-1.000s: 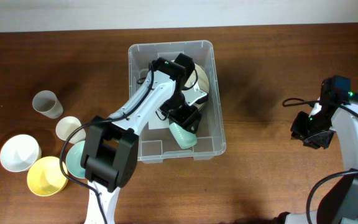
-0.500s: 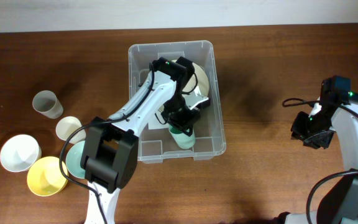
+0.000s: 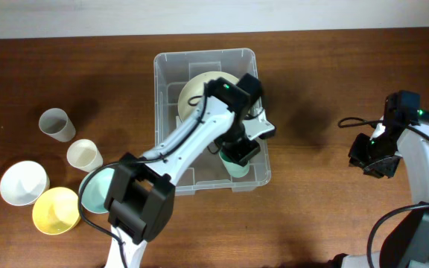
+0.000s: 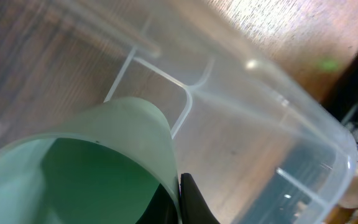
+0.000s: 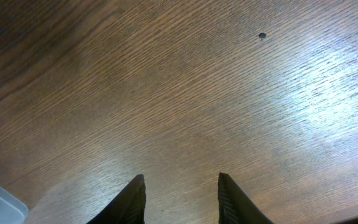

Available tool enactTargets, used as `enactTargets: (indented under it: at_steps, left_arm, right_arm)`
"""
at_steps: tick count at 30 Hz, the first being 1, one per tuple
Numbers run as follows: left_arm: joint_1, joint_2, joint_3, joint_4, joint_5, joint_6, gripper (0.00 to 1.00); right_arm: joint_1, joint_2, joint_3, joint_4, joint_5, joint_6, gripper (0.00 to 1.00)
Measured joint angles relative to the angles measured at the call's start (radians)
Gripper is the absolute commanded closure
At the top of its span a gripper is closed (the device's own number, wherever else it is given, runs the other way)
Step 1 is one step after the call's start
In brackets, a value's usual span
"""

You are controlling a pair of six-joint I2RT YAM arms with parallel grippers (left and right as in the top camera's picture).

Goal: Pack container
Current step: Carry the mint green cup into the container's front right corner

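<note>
The left tool (image 3: 237,155) was closed, its jaws pinched onto the wall of a mint-green cup (image 3: 235,167) at the rim. The left wrist view showed the cup (image 4: 104,143) tilted, its darker green inside facing the camera, with the tool (image 4: 180,200) gripping its edge. Cup and tool were inside the container (image 3: 203,53), at its front right corner, close to the right wall. Whether the cup touched the container floor could not be determined.

The container, a clear rectangular bin, stood on the worktop (image 3: 311,89) at centre, nearer the far edge. Its see-through wall (image 4: 260,112) and moulded floor ridges were visible at close range. A cream bowl (image 3: 198,91) lay in its rear half, partly covered by the left arm.

On the worktop left of the container, well apart from it, stood a grey cup (image 3: 56,123), a cream cup (image 3: 85,155), a white bowl (image 3: 23,183) and a yellow bowl (image 3: 54,210). A teal bowl (image 3: 94,192) lay just beside the yellow one, partly hidden under the arm.

The right tool (image 3: 369,160) was at the right side, well clear of the container. Its jaws (image 5: 182,199) stood partly apart with nothing between them, over bare wood (image 5: 197,93).
</note>
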Motion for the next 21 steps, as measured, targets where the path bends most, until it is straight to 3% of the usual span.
enactTargets:
  at_steps: [9, 21]
  left_arm:
    - [-0.057, 0.0, 0.0, 0.121, -0.257, -0.062, 1.0]
    - [-0.068, 0.0, 0.0, 0.138, -0.277, -0.088, 0.99]
  right_arm:
    - [0.0, 0.0, 0.0, 0.0, 0.0, 0.0, 0.67]
    - [0.0, 0.0, 0.0, 0.0, 0.0, 0.0, 0.66]
